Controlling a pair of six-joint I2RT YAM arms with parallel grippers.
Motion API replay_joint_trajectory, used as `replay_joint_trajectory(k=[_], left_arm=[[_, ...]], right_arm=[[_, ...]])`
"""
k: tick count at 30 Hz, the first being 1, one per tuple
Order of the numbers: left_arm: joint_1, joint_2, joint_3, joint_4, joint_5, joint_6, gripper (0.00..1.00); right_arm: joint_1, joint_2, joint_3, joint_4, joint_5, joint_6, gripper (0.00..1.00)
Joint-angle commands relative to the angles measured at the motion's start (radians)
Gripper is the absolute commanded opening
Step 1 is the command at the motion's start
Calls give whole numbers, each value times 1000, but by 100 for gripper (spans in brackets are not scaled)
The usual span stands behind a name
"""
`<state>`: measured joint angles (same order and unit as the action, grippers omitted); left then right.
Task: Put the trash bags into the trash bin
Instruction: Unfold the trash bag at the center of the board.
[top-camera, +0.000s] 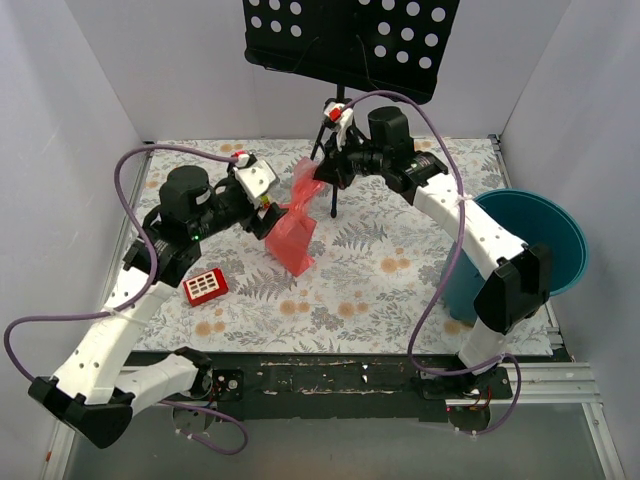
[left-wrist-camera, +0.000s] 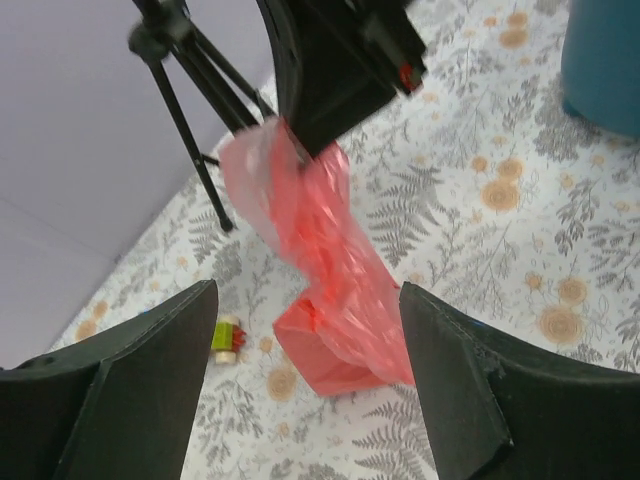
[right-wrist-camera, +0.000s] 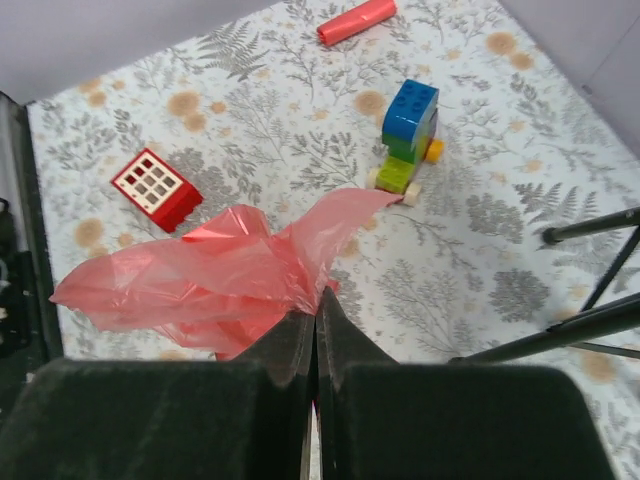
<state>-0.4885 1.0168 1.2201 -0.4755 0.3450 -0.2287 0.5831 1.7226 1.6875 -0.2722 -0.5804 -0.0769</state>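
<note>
The trash bag (top-camera: 296, 232) is thin red-pink film hanging over the middle of the table, its lower end down on the cloth. My right gripper (top-camera: 323, 177) is shut on the bag's top edge; the right wrist view shows its fingertips (right-wrist-camera: 318, 322) pinched together on the film (right-wrist-camera: 215, 285). My left gripper (top-camera: 270, 218) is at the bag's left side, about halfway up. In the left wrist view its fingers (left-wrist-camera: 308, 292) stand wide open, with the bag (left-wrist-camera: 335, 280) just beyond them, close to the right finger. The teal trash bin (top-camera: 540, 240) stands at the table's right edge.
A black music stand (top-camera: 345, 35) on a tripod (top-camera: 333, 190) rises just behind the bag. A red block with white squares (top-camera: 205, 287) lies near the left arm. In the right wrist view a blue-green toy car (right-wrist-camera: 408, 135) and a red cylinder (right-wrist-camera: 357, 21) lie farther off.
</note>
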Motion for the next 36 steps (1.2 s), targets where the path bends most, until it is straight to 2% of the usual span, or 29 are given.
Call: replay_joint_trajectory(k=[1,6,8,12,16,26,28,33,36], left_arm=[[-2,58,150,-69,63,-17,72],[-12,150,188,-34,138,-103,69],[-13,170,184,-20,141,-118,66],[-16,175,136,24,57,-127,64],[-16,152,70,72,-12,-127,67],[-18,184,-34,241,-54,-195,65],[-18,201,-44,276,-67,-199,61],[-18,233,-53,336,-81,-233,40],[-18,258,-65,344,-81,-241,40]], right_arm=[[72,-80,31,-62,155,-187,1],[127,-89,37,-65,292,-196,1],[129,-89,44,-65,301,-193,1],[130,-100,47,-59,336,-175,1],[130,-110,47,-50,344,-149,1],[132,-120,40,-48,332,-118,1],[133,-124,35,-48,326,-116,1],[135,-141,14,-55,318,-118,1],[135,-155,-6,-55,309,-115,1]])
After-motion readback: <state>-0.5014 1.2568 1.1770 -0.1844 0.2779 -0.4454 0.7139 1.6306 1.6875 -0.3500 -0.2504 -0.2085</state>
